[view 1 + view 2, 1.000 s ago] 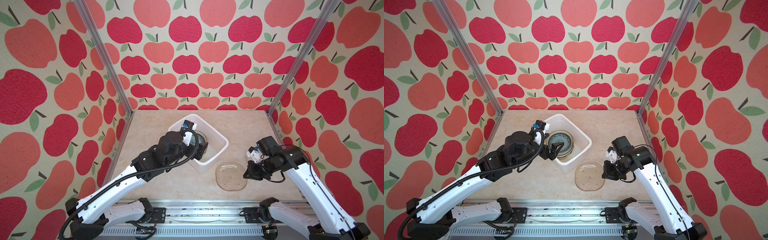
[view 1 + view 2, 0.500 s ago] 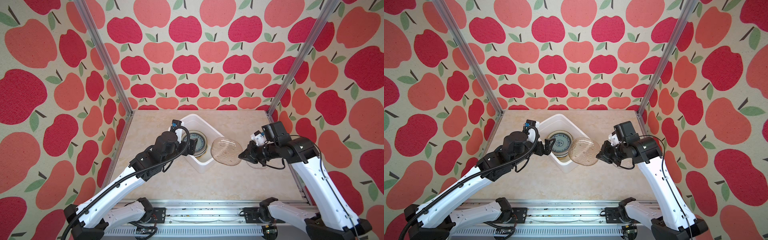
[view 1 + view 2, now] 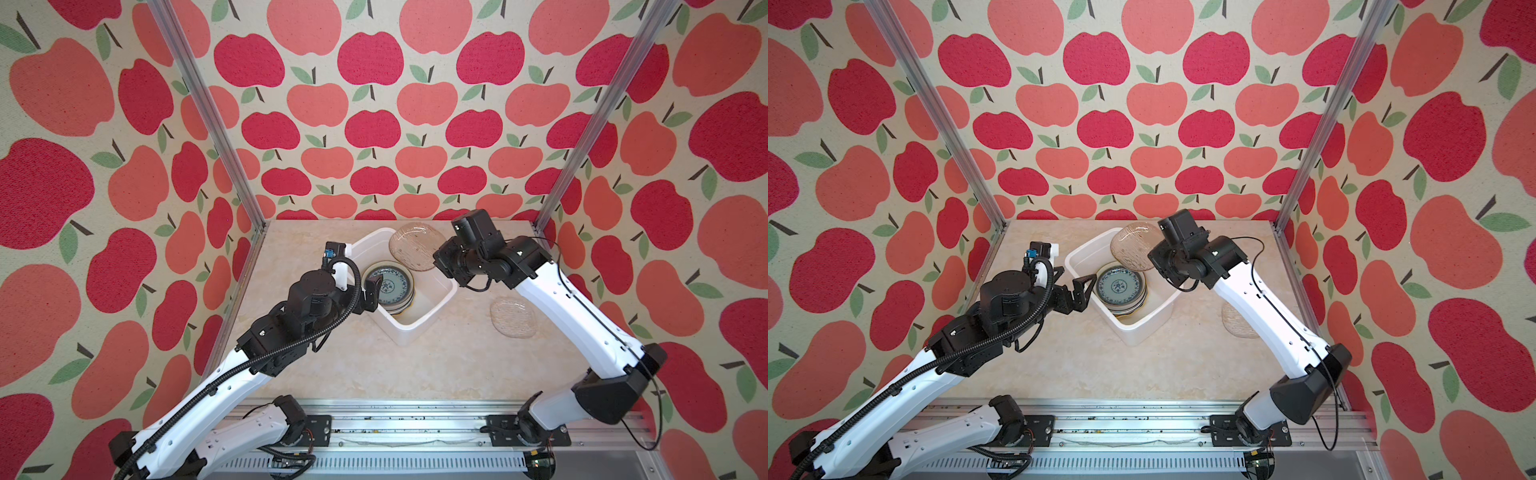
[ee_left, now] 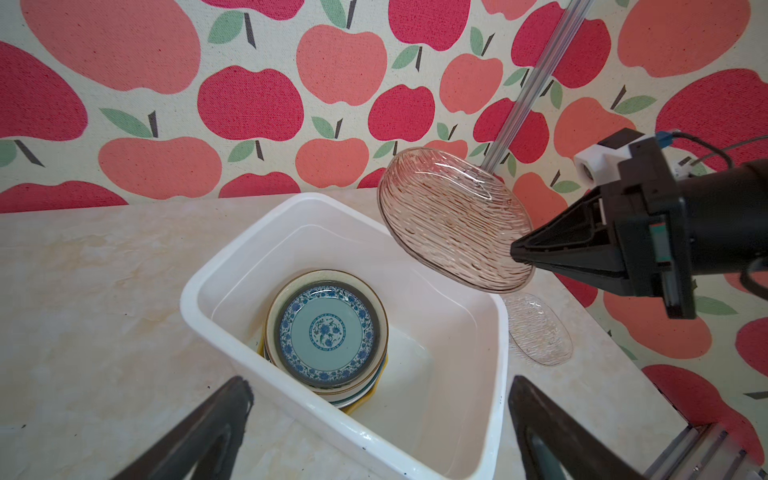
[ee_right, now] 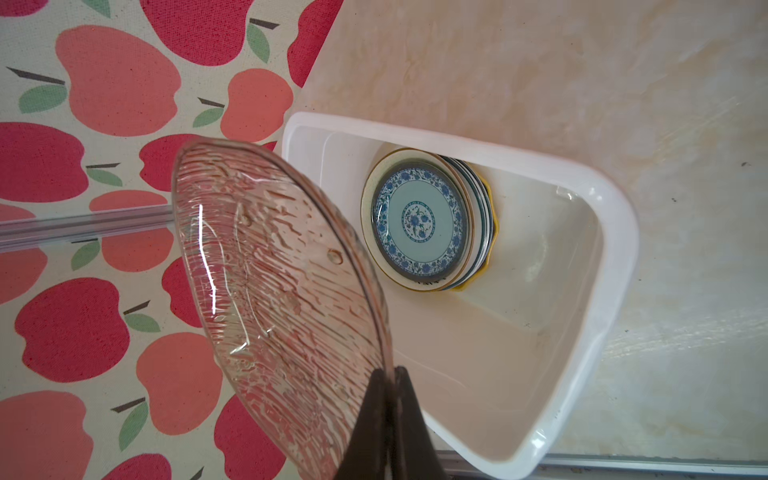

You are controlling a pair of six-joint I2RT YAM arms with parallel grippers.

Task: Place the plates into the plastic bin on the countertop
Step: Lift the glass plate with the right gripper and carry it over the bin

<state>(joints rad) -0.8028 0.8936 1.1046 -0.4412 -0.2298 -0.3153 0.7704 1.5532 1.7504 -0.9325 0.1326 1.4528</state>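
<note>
The white plastic bin stands on the countertop. In it lies a stack of plates, a blue-patterned one on top. My right gripper is shut on the rim of a clear glass plate, held tilted above the bin's far side. A second glass plate lies on the countertop right of the bin. My left gripper is open and empty at the bin's left rim.
Apple-print walls close in three sides, with aluminium posts at the back corners. A metal rail runs along the front edge. The right arm partly covers the lying glass plate in a top view.
My right gripper lifted the glass plate off the countertop and carried it left and back over the bin. My left gripper drew back out of the bin to its left rim.
</note>
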